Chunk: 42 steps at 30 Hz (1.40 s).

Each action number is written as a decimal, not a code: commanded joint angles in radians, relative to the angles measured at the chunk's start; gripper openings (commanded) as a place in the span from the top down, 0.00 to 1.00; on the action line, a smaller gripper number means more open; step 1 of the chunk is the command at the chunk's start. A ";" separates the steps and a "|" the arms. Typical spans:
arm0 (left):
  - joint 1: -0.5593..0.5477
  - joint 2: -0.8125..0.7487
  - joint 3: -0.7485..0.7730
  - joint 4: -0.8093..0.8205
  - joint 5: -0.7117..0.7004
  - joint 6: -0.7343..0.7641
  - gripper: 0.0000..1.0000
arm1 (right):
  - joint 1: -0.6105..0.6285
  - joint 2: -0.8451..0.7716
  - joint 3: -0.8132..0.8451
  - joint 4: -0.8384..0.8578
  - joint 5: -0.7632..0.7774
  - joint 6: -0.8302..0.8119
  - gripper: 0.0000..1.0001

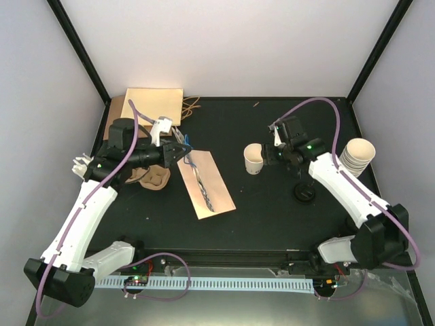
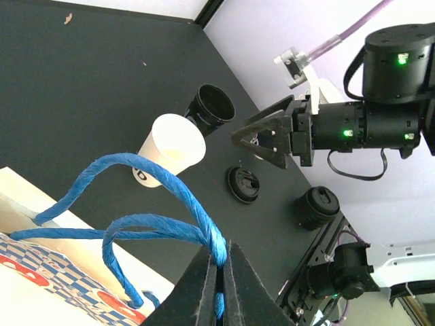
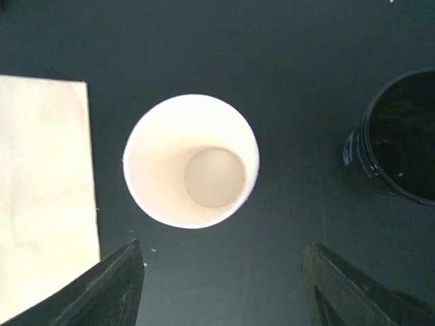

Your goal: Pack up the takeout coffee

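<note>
The takeout coffee cup (image 1: pixel 253 159), small, cream-white and empty, stands upright on the black table right of the paper bag (image 1: pixel 211 187). Its round black lid (image 1: pixel 304 192) lies apart from it, further right. My right gripper (image 1: pixel 270 155) sits just right of the cup. In the right wrist view the cup (image 3: pixel 192 160) lies just ahead of the right gripper (image 3: pixel 224 285), whose jaws are open with nothing between them. My left gripper (image 2: pixel 219 272) is shut on the bag's blue twisted handles (image 2: pixel 170 187). The cup (image 2: pixel 173 146) and lid (image 2: pixel 243 185) show beyond it.
A black cup (image 3: pixel 401 136) stands close beside the cream cup. A stack of nested cream cups (image 1: pixel 358 155) sits at the right edge. Brown paper bags (image 1: pixel 153 105) lie at the back left, and a cardboard cup carrier (image 1: pixel 155 178) under the left arm.
</note>
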 commanded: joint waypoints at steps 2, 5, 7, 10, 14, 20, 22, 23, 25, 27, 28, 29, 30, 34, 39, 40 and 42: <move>-0.002 -0.018 -0.002 0.018 0.033 0.034 0.97 | 0.007 0.054 0.067 -0.063 0.067 -0.034 0.33; -0.002 -0.018 -0.003 0.016 0.032 0.043 0.97 | 0.008 0.102 0.093 -0.070 0.081 -0.029 0.35; -0.002 -0.018 -0.003 0.016 0.032 0.047 0.97 | 0.007 0.138 0.117 -0.078 0.081 -0.022 0.36; -0.002 -0.014 -0.006 0.021 0.032 0.044 0.97 | 0.007 0.199 0.163 -0.097 0.101 -0.003 0.40; -0.002 -0.010 -0.011 0.024 0.035 0.045 0.97 | 0.007 0.282 0.221 -0.114 0.143 0.010 0.42; -0.002 -0.008 -0.021 0.030 0.034 0.053 0.97 | 0.004 0.401 0.300 -0.133 0.201 0.031 0.45; -0.002 -0.007 -0.023 0.031 0.035 0.053 0.97 | 0.000 0.436 0.323 -0.141 0.181 0.037 0.46; -0.002 -0.005 -0.023 0.032 0.036 0.055 0.97 | 0.000 0.453 0.332 -0.146 0.172 0.040 0.47; -0.002 -0.001 -0.022 0.030 0.036 0.058 0.97 | -0.001 0.485 0.354 -0.158 0.163 0.043 0.52; -0.002 0.000 -0.022 0.030 0.039 0.058 0.97 | -0.001 0.500 0.358 -0.159 0.159 0.045 0.58; -0.002 0.001 -0.022 0.030 0.038 0.059 0.97 | -0.002 0.503 0.355 -0.156 0.159 0.045 0.60; -0.002 0.001 -0.021 0.031 0.038 0.059 0.97 | -0.002 0.504 0.352 -0.155 0.158 0.044 0.62; -0.002 0.000 -0.020 0.030 0.039 0.061 0.97 | -0.002 0.504 0.348 -0.154 0.156 0.044 0.66; -0.002 0.007 -0.015 0.030 0.041 0.065 0.97 | -0.002 0.500 0.336 -0.155 0.148 0.043 0.82; -0.002 0.013 -0.005 0.032 0.040 0.064 0.97 | -0.002 0.447 0.313 -0.167 0.167 0.042 0.95; -0.002 0.014 -0.004 0.033 0.040 0.064 0.97 | -0.002 0.433 0.308 -0.174 0.171 0.038 0.96; -0.002 0.012 -0.005 0.032 0.040 0.063 0.97 | -0.002 0.406 0.293 -0.188 0.178 0.033 0.98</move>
